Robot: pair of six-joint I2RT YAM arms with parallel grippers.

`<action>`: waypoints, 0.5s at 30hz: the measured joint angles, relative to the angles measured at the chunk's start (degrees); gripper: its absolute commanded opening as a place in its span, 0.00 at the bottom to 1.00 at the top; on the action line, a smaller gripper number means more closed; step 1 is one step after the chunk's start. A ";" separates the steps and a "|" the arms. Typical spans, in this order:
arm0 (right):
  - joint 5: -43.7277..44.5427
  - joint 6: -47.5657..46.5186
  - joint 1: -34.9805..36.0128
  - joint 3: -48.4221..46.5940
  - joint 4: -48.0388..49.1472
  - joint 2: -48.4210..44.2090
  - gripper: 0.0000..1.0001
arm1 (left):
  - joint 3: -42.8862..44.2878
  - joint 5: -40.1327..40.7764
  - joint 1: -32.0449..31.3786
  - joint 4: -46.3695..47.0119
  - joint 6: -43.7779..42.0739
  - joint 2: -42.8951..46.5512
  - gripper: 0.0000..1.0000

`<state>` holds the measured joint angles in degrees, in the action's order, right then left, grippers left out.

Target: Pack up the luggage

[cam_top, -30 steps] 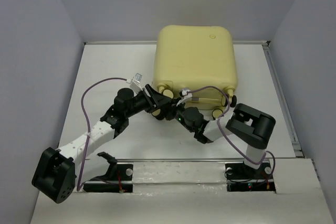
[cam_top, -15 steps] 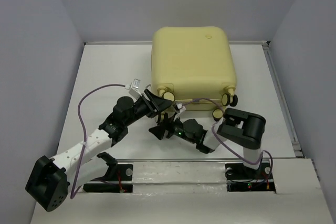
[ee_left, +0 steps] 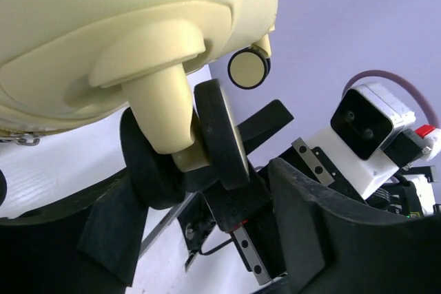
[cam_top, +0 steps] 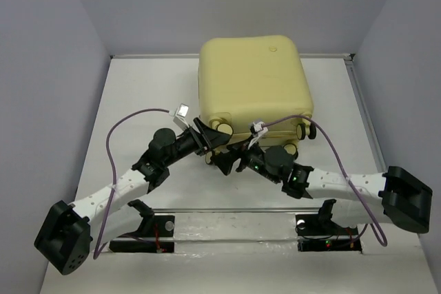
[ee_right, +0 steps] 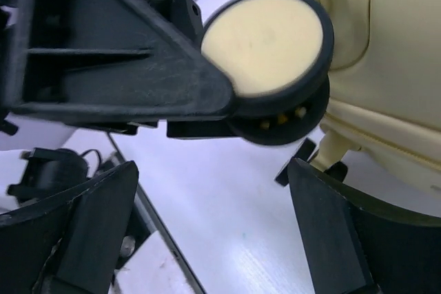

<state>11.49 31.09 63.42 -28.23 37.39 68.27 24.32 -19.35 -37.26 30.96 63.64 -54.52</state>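
The luggage [cam_top: 253,77] is a pale-yellow hard-shell suitcase, shut, lying at the back middle of the table with its wheels toward me. My left gripper [cam_top: 212,139] is at its near-left wheel. In the left wrist view that black double wheel [ee_left: 180,146] and its yellow stem sit between the parted fingers [ee_left: 103,228]; my left gripper [ee_left: 207,194] is open. My right gripper [cam_top: 229,160] hovers just in front of the same corner. Its jaws are spread wide over bare table, so my right gripper [ee_right: 212,170] is open, with the wheel [ee_right: 265,46] above it.
A finger of the left gripper [ee_right: 117,60] crosses the right wrist view beside the wheel. Purple cables [cam_top: 127,118] loop over both arms. A white rail [cam_top: 227,219] runs along the near edge. Grey walls close in the table on three sides.
The right gripper has opened wide from shut and its arm has stretched out to the right. The suitcase has hardly shifted. The left gripper has widened a little around the wheel.
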 measured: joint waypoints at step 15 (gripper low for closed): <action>6.21 -9.11 -3.85 -12.28 -10.32 7.91 0.91 | 0.00 -2.03 2.95 4.79 -2.82 -1.25 0.88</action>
<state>17.69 21.98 59.57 -40.51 27.07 76.18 24.32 -21.39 -34.30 35.75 60.82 -55.77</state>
